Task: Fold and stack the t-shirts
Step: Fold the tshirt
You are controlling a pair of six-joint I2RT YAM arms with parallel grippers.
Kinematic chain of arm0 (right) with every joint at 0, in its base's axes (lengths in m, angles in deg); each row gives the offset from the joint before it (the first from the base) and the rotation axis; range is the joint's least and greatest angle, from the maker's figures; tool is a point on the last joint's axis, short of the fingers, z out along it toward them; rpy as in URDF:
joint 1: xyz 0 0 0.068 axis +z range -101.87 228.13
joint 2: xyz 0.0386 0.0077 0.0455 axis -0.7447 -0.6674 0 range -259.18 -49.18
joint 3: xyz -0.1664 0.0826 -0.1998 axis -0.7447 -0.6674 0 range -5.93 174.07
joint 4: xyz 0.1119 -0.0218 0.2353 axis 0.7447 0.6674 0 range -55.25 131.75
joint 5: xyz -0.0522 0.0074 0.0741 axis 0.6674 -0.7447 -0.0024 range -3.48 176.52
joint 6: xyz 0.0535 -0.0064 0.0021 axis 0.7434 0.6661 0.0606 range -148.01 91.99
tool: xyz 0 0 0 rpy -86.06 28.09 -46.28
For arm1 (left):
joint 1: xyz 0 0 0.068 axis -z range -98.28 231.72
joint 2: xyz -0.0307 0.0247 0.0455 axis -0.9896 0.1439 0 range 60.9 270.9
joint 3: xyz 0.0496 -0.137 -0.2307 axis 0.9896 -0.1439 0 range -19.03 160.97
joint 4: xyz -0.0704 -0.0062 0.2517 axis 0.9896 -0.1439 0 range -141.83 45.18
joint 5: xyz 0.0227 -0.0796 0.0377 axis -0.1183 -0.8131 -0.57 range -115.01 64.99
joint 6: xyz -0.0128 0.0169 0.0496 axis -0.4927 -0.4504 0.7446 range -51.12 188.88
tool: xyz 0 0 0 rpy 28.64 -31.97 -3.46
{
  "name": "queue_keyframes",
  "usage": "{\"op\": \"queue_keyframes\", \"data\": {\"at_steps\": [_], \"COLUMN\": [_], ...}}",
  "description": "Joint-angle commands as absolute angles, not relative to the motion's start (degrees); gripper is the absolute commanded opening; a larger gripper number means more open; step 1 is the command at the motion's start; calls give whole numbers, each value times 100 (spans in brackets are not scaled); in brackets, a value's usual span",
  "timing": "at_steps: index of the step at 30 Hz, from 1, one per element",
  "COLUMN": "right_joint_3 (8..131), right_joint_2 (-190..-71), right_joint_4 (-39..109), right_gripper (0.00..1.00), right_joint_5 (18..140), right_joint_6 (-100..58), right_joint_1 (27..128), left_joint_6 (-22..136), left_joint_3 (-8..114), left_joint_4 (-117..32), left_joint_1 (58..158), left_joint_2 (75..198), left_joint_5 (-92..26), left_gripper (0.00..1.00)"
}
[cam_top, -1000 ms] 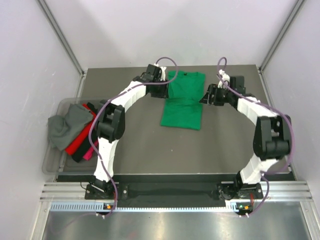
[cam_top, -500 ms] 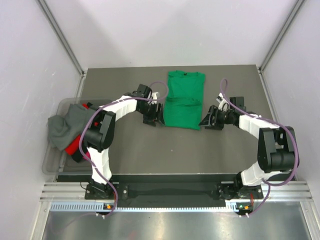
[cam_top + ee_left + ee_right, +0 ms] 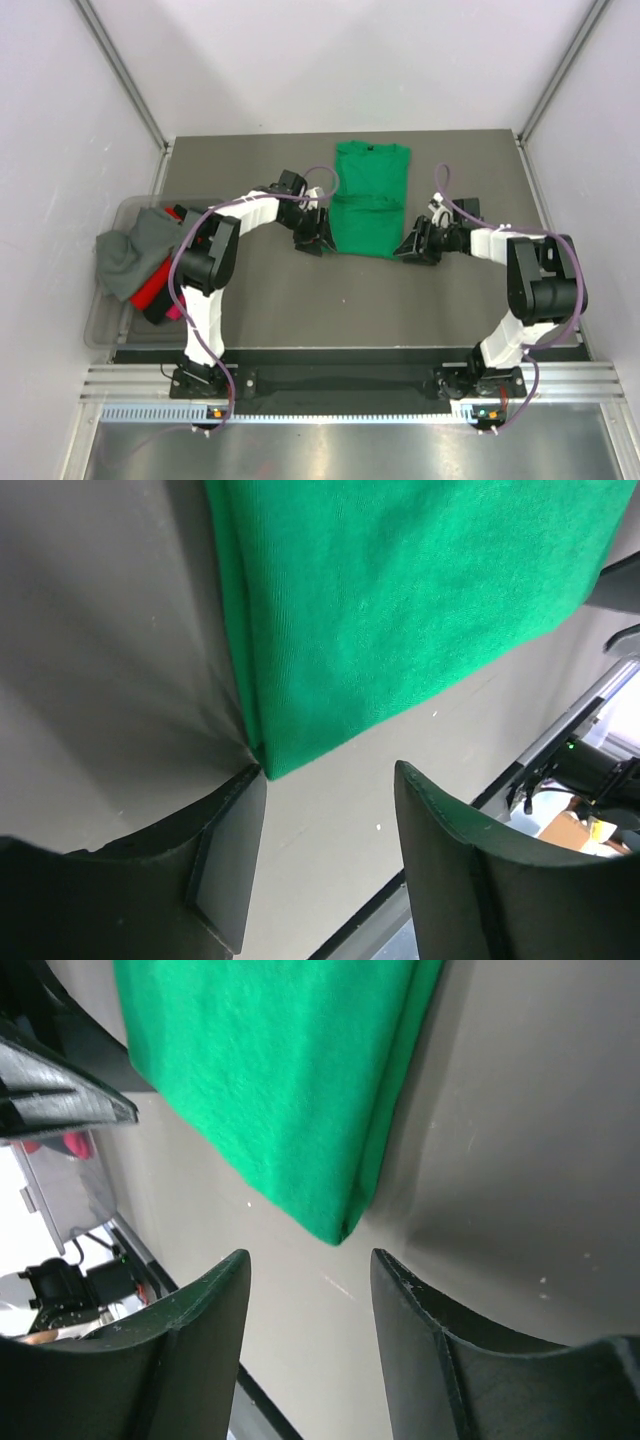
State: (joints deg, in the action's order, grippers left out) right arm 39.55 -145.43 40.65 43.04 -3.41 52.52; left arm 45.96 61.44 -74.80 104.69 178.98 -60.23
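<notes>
Grey table (image 3: 270,290): I see the green t-shirt (image 3: 370,200) lying near-to-far, collar far; left gripper (image 3: 318,243) and right gripper (image 3: 406,249) gape at its near corners.

green t-shirt (image 3: 400,600) — soft, matt knit cloth; table (image 3: 100,630) smooth and matt; left gripper (image 3: 330,772) — dark matt plastic.

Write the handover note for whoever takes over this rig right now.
Left end effector: open, low at the near left corner of the green t-shirt, gripping nothing.
Right end effector: open, low at its near right corner, gripping nothing.
Things: green t-shirt flat mid-table; grey t-shirt and red t-shirt heaped in the clear bin at the table's left side.
Done: green t-shirt's sides folded in to a narrow strip.
Left: probably grasp both near corners and fold over; then fold the binned ones and stack.
</notes>
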Motion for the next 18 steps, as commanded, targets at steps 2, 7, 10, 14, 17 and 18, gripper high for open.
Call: {"op": "queue_keyframes", "data": {"at_steps": [2,7,10,14,17,18], "right_joint_3": [3864,3837,3837,3924,4039,4065], "right_joint_2": [-14595,-14692,-14806,-15078,-15289,-15376], "right_joint_4": [3722,3660,3564,3317,3273,3265], "right_gripper": [52,52,52,50,45,41], "right_joint_5": [4179,4205,4240,4284,4310,4319], "right_joint_6": [-252,-182,-121,20,29,38], "right_joint_1": [5358,5376,5376,5402,5411,5420], "left_joint_6": [4585,4594,4594,4594,4612,4620], "left_joint_3": [6245,6271,6280,6289,6332,6332], "left_joint_4": [-7269,-7251,-7251,-7242,-7260,-7260], "left_joint_1": [10449,10449,10440,10431,10423,10414], "left_joint_2": [18157,18184,18201,18254,18298,18315], "left_joint_5": [-5955,-5937,-5929,-5885,-5850,-5858], "left_gripper": [58,53,52,51,47,43]}}
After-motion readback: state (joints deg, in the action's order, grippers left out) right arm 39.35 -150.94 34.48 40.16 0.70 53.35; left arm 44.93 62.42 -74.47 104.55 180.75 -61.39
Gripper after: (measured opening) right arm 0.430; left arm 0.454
